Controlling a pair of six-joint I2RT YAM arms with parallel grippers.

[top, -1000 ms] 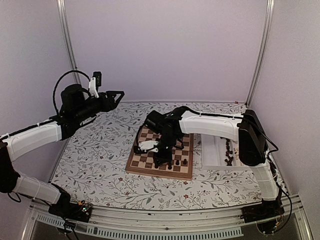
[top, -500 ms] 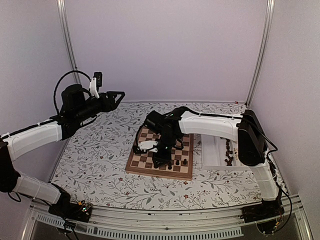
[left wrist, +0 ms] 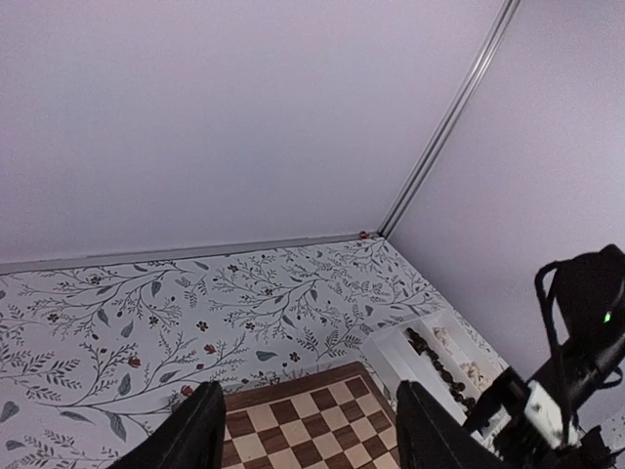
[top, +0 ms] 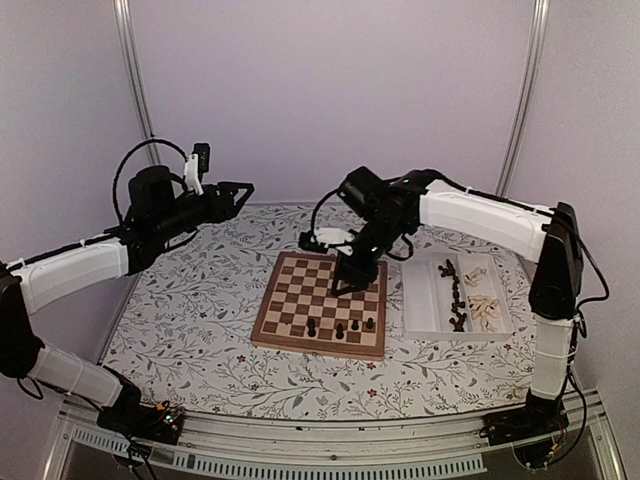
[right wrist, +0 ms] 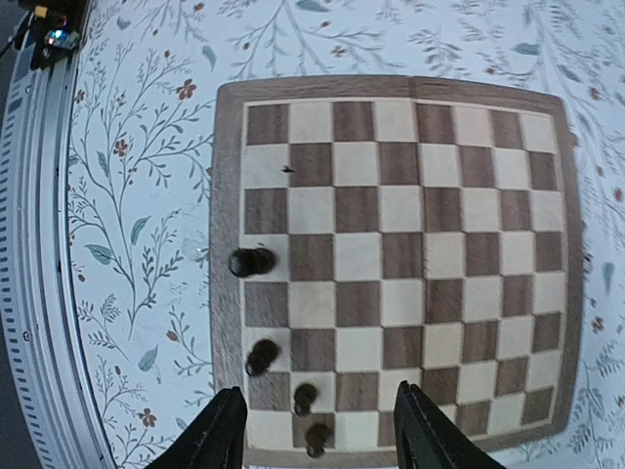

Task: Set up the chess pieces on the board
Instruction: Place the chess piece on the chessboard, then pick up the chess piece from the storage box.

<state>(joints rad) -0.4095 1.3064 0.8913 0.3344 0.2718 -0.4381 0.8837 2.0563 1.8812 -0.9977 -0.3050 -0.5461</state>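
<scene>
- Board (top: 300,300): square, wood, dark brown and cream checks, tan border, fold seam through the middle. It lies flat at frame centre in the top view, on the floral tablecloth (top: 190,320).
- Four dark chess pieces (top: 340,329) stand upright along the board's lower edge in the top view. In the right wrist view they sit lower left, one apart from the other three.
- White tray (top: 418,300) lies just right of the board. It holds more dark pieces (top: 455,297) in the middle and cream pieces (top: 485,305) at the right.
- Right gripper (top: 348,283): fingers spread apart, nothing between them. It hangs over the right half of the board, above the four pieces in the frame and touching none.
- Right wrist view: two of the pieces show between the finger tips at the bottom edge, far below them.
- Left gripper (left wrist: 308,430): fingers apart, empty, raised at upper left in the top view, well clear of the board.
</scene>
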